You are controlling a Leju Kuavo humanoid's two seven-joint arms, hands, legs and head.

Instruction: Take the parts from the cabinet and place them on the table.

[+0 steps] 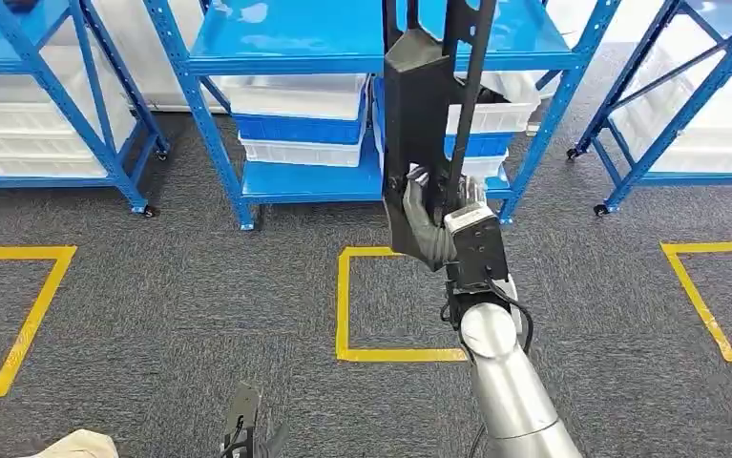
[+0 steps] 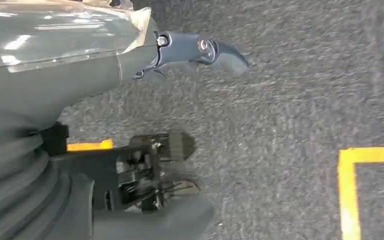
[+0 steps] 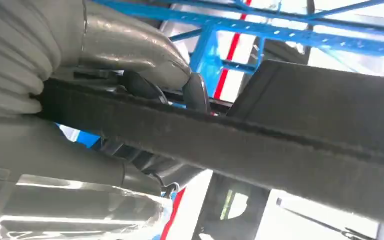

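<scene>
You stand on dark grey carpet [image 1: 199, 305] marked with yellow tape squares [image 1: 345, 305]. Ahead of you, blue metal racks [image 1: 290, 181] on small castors hold stacked white bins [image 1: 295, 95] and two blue bins [image 1: 297, 129]. Bright light falls on the white floor behind the racks.

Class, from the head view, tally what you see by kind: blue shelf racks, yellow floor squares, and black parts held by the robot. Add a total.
Blue shelf racks: 3
Yellow floor squares: 3
Black part, gripped by the right hand: 1
Total: 7
</scene>
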